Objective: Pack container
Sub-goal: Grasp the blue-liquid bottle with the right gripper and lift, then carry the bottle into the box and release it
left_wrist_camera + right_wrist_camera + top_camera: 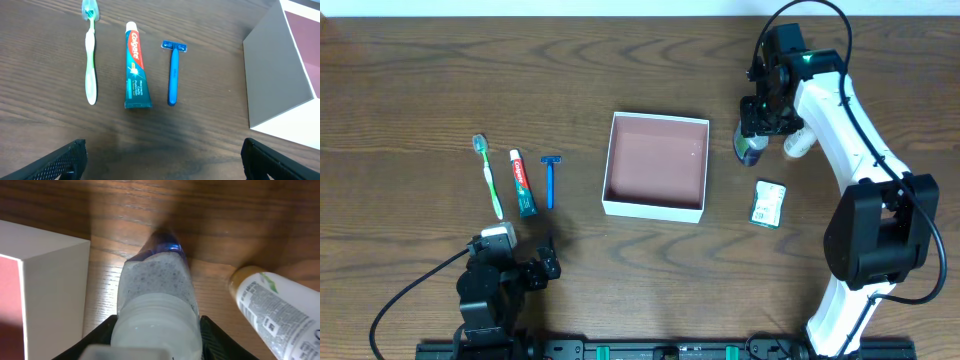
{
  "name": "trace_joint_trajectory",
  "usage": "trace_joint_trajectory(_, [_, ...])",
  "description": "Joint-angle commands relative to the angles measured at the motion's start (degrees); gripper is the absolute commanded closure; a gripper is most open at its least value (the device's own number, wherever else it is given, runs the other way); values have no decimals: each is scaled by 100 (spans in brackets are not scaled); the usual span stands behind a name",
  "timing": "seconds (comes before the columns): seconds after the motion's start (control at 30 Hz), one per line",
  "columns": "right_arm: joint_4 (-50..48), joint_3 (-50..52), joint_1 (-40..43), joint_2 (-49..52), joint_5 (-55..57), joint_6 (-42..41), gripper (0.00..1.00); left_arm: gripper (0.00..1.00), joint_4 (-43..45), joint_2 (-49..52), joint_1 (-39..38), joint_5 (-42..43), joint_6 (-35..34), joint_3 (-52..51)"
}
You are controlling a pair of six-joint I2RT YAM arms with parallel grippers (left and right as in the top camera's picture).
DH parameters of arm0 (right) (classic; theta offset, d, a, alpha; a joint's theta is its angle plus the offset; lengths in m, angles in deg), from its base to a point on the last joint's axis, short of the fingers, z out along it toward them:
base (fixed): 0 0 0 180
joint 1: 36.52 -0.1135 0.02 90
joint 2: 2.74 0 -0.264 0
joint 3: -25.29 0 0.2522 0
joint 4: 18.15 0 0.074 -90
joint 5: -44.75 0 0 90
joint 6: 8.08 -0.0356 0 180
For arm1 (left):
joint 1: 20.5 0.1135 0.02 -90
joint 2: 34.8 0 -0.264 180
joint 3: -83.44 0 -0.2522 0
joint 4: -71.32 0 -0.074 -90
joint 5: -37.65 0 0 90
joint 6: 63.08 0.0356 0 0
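The container [655,207] is a square white box with a reddish-brown inside, at the table's middle; its white wall shows in the left wrist view [280,80] and the right wrist view [50,290]. My right gripper [754,135] is closing on a clear speckled tube with a white cap [157,305], right of the container. A white bottle [797,142] lies just beside it [275,310]. My left gripper [525,268] is open and empty near the front left, with its fingers wide apart [160,160]. A green toothbrush [90,60], a toothpaste tube [135,67] and a blue razor [173,70] lie ahead of it.
A small green-and-white packet [769,203] lies right of the container's front corner. The toothbrush [488,175], toothpaste [523,183] and razor [551,178] sit in a row left of the container. The table is dark wood.
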State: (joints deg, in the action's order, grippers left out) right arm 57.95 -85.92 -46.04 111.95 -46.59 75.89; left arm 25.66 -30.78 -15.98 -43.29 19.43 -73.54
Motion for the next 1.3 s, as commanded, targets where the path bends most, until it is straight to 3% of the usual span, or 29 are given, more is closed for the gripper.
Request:
trace_joint_trajectory(0.0, [26,-168,-22,-7,369,9,58,2,9,-31,39,81,-24,-70])
trace_joint_trajectory(0.17, [44,-238,-31,-103,367,7,70,2,9,-31,42,81,-24,-70])
trace_joint_trajectory(0.5, [205,-345,-162,-1467,61,-17,73,2,9,-31,42,81,-26,-70])
trace_joint_trajectory(0.83, [262,-343,-1246,-2953,28,-693,75,2,9,-31,42,81,-26,-70])
trace_joint_trajectory(1.03, [72,-295,-2017,-2590,389,-1563,78,2,9,-31,42,81,-26,-70])
trace_joint_trajectory(1.27, [2,-295,-2205,-1534,669,-2184,76,2,9,-31,42,81,-26,-70])
